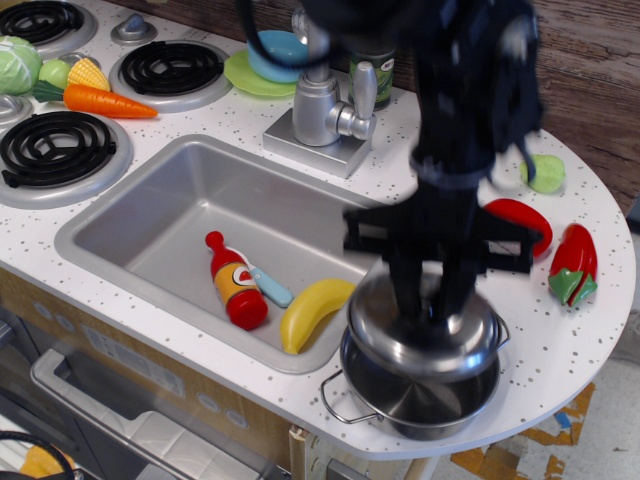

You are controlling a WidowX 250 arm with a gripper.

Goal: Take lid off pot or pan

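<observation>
The shiny steel lid point(420, 340) hangs a little above the pot point(415, 400), level and slightly back from it, so the pot's open inside shows at the front. The pot stands on the counter's front right corner, with a wire loop handle point(340, 400) on its left. My black gripper point(432, 305) comes straight down on the lid's centre and is shut on the knob, which its fingers hide.
The grey sink basin point(170, 220) to the left holds a toy ketchup bottle point(235, 285) and a banana point(312, 310). A faucet point(325, 105) stands behind it. A red pepper and another red piece of toy food lie at the right. Stove burners point(60, 150) and a carrot point(108, 102) are at the left.
</observation>
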